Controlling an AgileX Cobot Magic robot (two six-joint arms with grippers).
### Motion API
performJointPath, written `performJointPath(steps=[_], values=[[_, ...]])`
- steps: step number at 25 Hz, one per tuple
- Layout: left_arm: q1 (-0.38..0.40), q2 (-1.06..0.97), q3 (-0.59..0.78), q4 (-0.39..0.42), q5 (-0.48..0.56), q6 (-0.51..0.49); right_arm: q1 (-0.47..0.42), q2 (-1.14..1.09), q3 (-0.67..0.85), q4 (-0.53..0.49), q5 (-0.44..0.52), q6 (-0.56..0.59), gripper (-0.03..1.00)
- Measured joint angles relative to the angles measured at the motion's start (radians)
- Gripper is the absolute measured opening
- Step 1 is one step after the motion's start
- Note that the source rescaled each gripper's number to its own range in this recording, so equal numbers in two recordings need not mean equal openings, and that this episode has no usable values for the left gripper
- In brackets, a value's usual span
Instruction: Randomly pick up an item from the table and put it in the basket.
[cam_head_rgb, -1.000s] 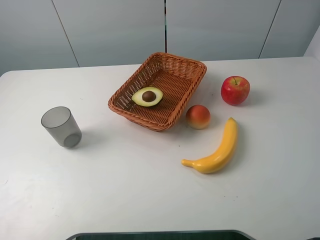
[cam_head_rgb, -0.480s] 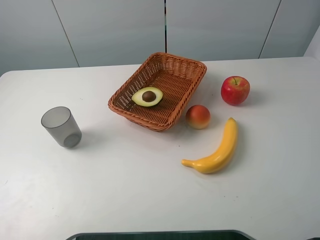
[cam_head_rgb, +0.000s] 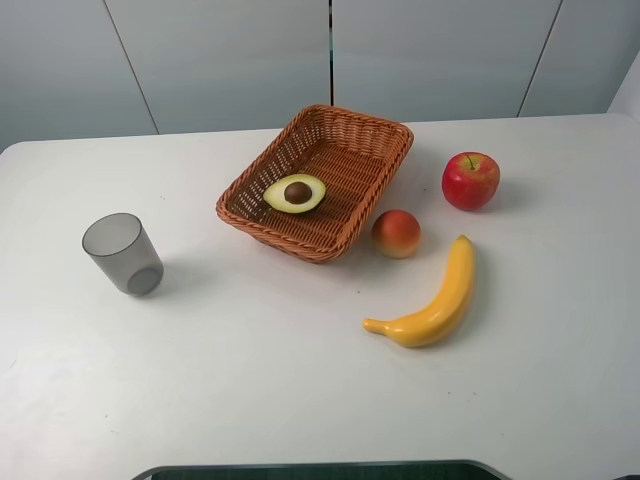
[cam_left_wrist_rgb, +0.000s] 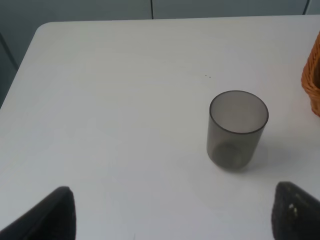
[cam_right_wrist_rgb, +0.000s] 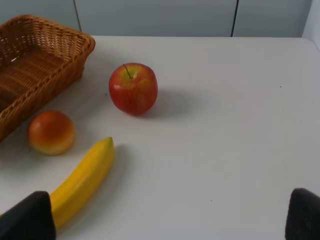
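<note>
Avocado half (cam_head_rgb: 295, 193) in the basket (cam_head_rgb: 370, 135), cut face up, pit showing.

Basket sits toward the far middle of the white desk (cam_head_rgb: 250, 370). Just beside its near right corner is a peach (cam_head_rgb: 397, 233), a banana (cam_head_rgb: 435, 298) nearer the front, and a red apple (cam_head_rgb: 470, 180) well to the right. A grey cup (cam_head_rgb: 123, 253) stands upright well apart on the left. Both arms hang back over the near edge, each with jaws spread wide and holding nothing: left gripper (cam_left_wrist_rgb: 170, 212) facing the cup, right gripper (cam_right_wrist_rgb: 167, 217) facing the fruit.
</note>
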Motion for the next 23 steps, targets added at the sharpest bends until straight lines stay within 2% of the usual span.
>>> performJointPath(steps=[23], values=[[0.000,0.000,0.000,0.000,0.000,0.000,0.000,0.000,0.000,0.000,0.000,0.000,1.00]])
